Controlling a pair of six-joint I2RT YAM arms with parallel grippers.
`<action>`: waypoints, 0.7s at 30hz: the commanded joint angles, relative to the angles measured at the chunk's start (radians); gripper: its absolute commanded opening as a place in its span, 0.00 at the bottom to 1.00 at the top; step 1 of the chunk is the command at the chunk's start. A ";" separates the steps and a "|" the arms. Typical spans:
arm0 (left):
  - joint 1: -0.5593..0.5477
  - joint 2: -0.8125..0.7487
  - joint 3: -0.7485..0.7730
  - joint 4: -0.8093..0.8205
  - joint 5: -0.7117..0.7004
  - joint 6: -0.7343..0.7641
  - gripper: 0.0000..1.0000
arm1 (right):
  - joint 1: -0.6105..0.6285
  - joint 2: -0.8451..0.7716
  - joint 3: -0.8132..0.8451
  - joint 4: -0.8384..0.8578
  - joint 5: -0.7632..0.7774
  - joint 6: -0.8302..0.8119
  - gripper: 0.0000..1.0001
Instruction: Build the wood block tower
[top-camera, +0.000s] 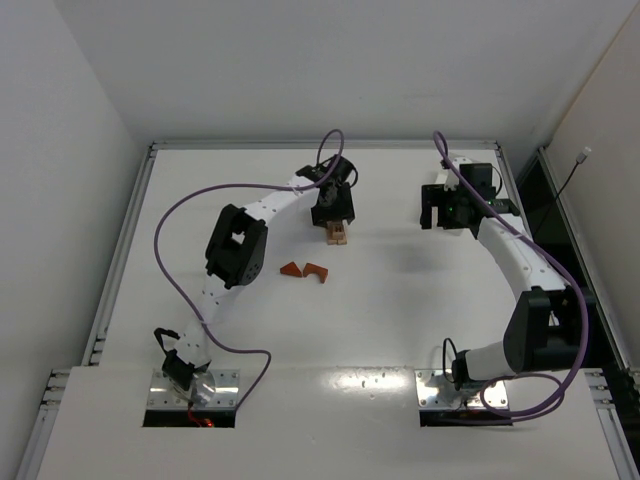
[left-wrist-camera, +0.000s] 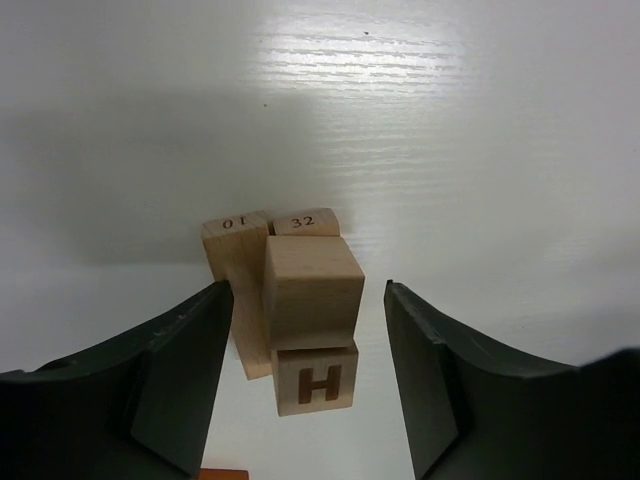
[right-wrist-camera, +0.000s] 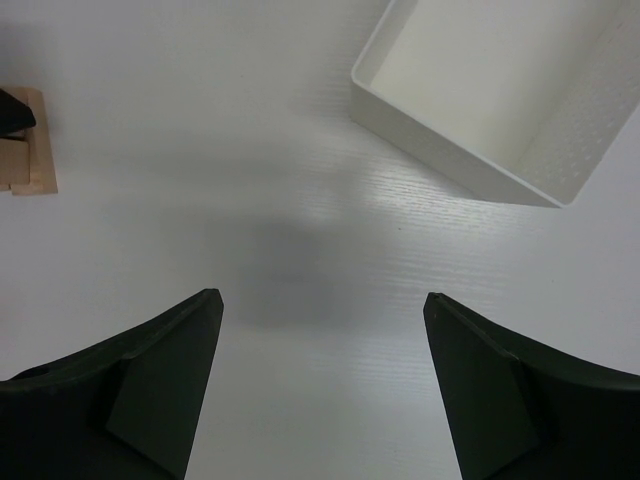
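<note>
Tabletop (top-camera: 400, 330) below, left pincer (left-wrist-camera: 307, 292) loosely straddles block tower (left-wrist-camera: 318, 383).

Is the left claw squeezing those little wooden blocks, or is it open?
Open. The left gripper straddles the wood block tower with a gap beside each finger.

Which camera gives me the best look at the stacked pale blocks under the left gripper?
The left wrist view: the stacked pale blocks fill mid-frame, printed faces readable, between the open jaws of the left gripper. The top external view shows them small, partly under the gripper; the right wrist view catches only an edge.
</note>
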 joint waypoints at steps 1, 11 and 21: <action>-0.010 -0.106 0.031 0.042 -0.058 0.058 0.60 | -0.006 0.002 0.006 0.045 -0.019 -0.024 0.80; 0.008 -0.439 -0.070 0.137 -0.087 0.307 0.72 | 0.005 0.002 0.044 0.020 -0.253 -0.221 0.81; 0.440 -0.671 -0.292 0.048 0.046 0.428 0.84 | 0.368 0.133 0.253 -0.170 -0.568 -0.510 0.61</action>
